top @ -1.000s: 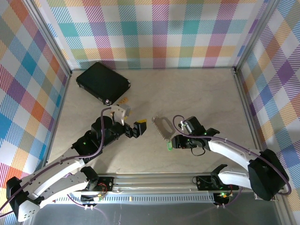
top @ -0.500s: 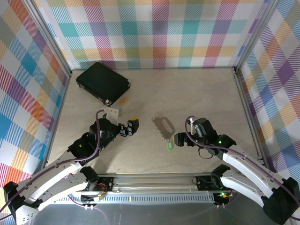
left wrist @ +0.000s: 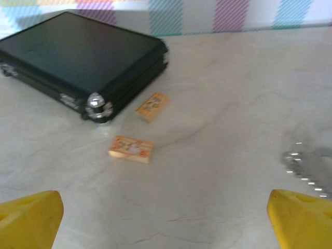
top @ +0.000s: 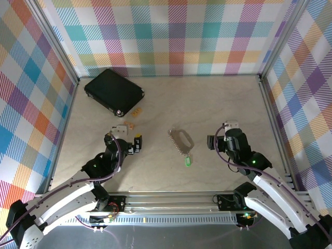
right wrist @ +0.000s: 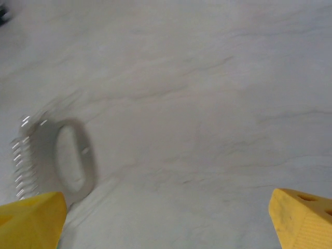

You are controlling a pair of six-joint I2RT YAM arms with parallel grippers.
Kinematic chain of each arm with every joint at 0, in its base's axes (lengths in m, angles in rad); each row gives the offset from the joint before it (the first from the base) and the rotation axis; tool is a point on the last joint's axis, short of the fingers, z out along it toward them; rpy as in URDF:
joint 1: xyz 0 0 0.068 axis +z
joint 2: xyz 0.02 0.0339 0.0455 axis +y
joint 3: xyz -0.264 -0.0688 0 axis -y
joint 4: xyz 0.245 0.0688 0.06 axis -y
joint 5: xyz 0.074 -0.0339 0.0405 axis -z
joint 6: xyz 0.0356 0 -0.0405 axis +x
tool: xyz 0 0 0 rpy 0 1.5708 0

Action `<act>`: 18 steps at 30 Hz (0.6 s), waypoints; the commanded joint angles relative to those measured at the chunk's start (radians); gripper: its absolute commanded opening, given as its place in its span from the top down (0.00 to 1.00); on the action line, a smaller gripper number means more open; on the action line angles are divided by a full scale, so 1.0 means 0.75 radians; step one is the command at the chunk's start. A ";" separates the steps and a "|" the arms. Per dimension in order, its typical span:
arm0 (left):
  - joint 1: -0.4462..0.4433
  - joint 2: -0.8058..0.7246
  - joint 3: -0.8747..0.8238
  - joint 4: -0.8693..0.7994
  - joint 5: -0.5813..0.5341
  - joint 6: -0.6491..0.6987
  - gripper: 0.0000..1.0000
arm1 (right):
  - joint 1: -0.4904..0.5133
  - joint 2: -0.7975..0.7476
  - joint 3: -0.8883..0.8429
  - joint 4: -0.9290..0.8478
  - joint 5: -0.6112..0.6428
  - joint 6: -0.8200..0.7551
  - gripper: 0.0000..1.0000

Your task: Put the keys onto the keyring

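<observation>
Pale marbled desk point(top: 207, 104) carries a silver oval metal keyring point(top: 181, 140) between two claws: left claw point(top: 137, 144) and right claw point(top: 210, 141) both gape wide, holding nothing.

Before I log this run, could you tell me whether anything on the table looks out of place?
Two orange tags lie loose near the case, well apart from the keyring mid-table, so they look like strays. Nothing looks spilled or damaged.

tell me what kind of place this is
Likely a robot lab test cell: plaid walls on aluminium framing box in a tabletop, and two arms sit on a rail at its near edge.
</observation>
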 commanded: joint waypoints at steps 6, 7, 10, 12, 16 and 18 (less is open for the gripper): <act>0.035 0.032 -0.100 0.227 -0.174 0.054 0.00 | -0.098 0.001 -0.251 0.468 0.113 -0.180 0.01; 0.039 0.043 -0.103 0.249 -0.192 0.080 0.00 | -0.117 0.008 -0.273 0.497 0.118 -0.200 0.01; 0.063 0.075 -0.103 0.291 -0.278 0.159 0.00 | -0.188 0.034 -0.316 0.544 0.113 -0.226 0.01; 0.088 0.089 -0.103 0.307 -0.317 0.192 0.00 | -0.231 0.055 -0.336 0.561 0.107 -0.240 0.01; 0.131 0.116 -0.105 0.349 -0.332 0.209 0.00 | -0.288 0.071 -0.415 0.672 0.131 -0.215 0.01; 0.138 0.133 -0.103 0.369 -0.359 0.227 0.00 | -0.297 0.063 -0.457 0.728 0.130 -0.212 0.01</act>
